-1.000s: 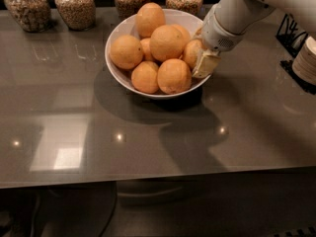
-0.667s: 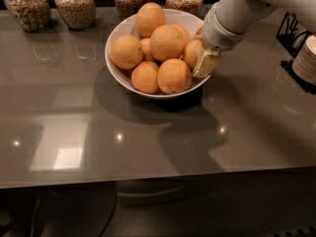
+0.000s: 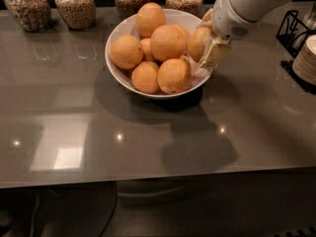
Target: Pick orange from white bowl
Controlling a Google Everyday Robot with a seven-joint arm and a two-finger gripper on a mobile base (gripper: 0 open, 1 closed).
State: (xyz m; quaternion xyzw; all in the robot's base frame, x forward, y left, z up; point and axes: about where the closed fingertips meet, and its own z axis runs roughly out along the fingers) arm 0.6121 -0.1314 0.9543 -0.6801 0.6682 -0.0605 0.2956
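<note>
On the worktop (image 3: 74,122), the white bowl (image 3: 120,75) held a heap of oranges. At its right rim, level with the pile's top, sat the orange (image 3: 197,42). The gripper (image 3: 205,42) was clamped on it, reaching in from the right.

- The white arm (image 3: 252,1) reaches in from the upper right, angled down-left.
- The pincer (image 3: 206,41) sits at the white bowl's (image 3: 123,79) right rim, its fingers (image 3: 216,53) clasping the orange (image 3: 196,43).
</note>
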